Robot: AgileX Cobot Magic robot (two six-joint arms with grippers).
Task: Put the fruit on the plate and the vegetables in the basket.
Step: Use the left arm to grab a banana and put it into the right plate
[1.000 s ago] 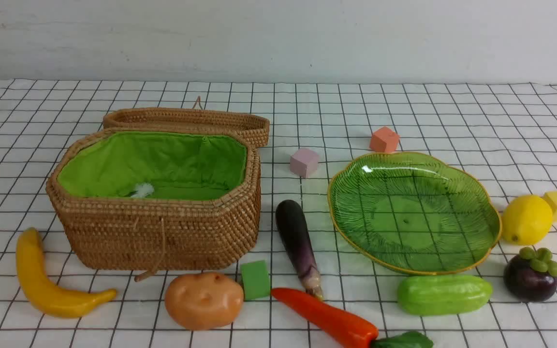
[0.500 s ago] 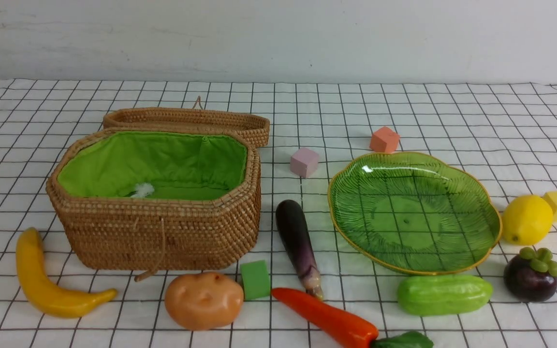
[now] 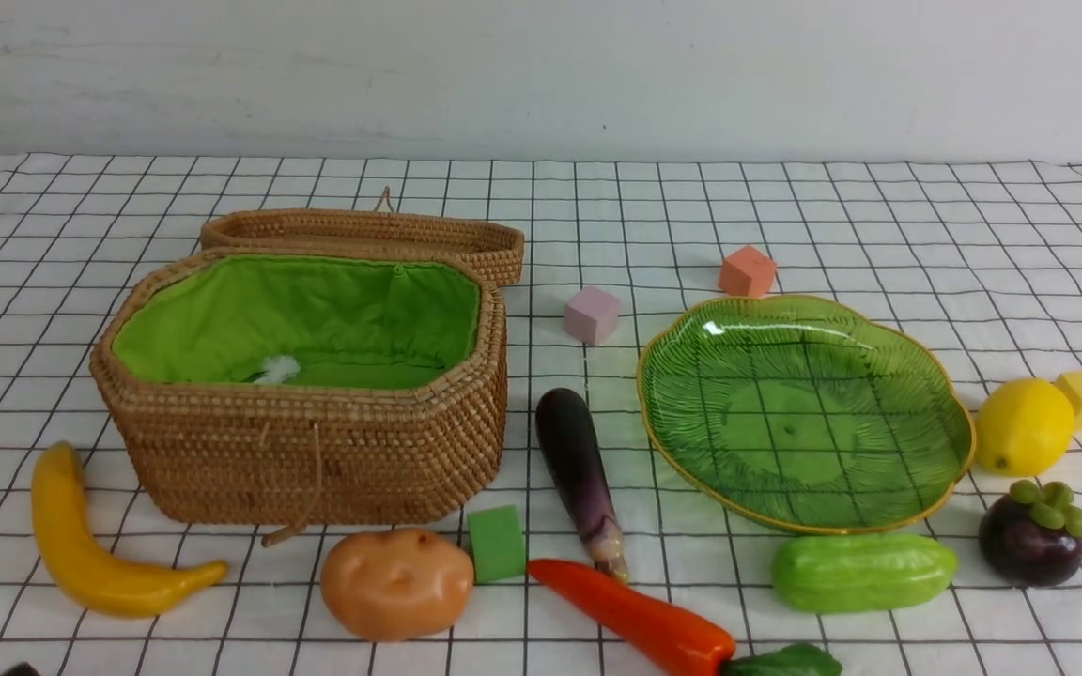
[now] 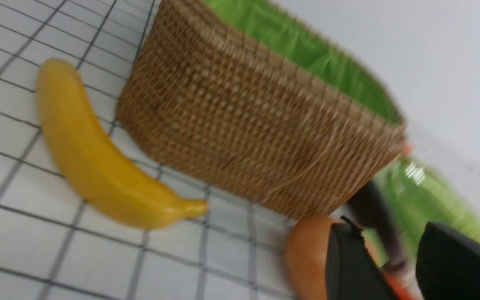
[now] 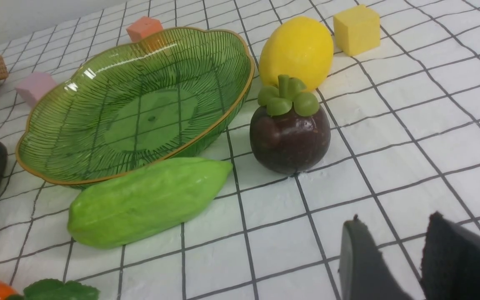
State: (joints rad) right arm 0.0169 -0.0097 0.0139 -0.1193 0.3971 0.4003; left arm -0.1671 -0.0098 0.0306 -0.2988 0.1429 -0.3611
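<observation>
Front view: woven rattan basket (image 3: 306, 451) and scalloped green glass plate (image 3: 799, 422) over gridded cloth (image 3: 250, 648)
Curved, smooth banana (image 3: 95, 563) lies beside the basket's left; rounded lemon (image 3: 1025, 427) and glossy dark mangosteen (image 3: 1032, 535) sit right of the plate, while the left gripper (image 4: 383, 250) and right gripper (image 5: 390, 241) each hold their dark fingertips apart, with nothing between the right pair
</observation>
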